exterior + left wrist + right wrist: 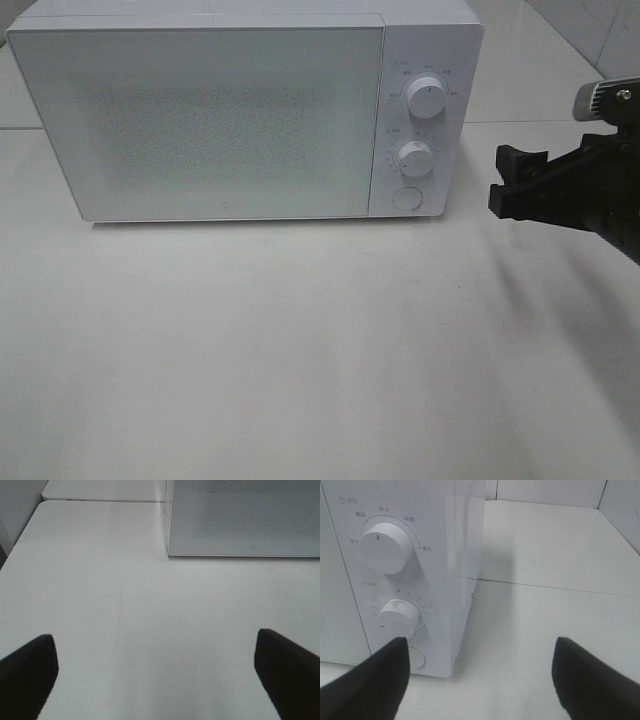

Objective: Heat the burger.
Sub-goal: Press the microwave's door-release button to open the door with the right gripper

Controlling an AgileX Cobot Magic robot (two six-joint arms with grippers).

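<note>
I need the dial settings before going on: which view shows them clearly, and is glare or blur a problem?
Right wrist view: upper dial and lower dial sharp, evenly lit, markings visible; the right gripper's fingers are dark blurs. Exterior high view: microwave washed out against the pale table, dial labels too small. Left wrist view: only the door, no dials.

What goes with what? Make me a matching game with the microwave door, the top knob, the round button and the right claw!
Things:
1. microwave door
2. top knob
3. round button
4. right claw

Clues:
A. open, holding nothing
B. shut
C. flat and lowest down
D. has a red mark on it

Pairs: 1-B, 2-D, 3-C, 4-A
</note>
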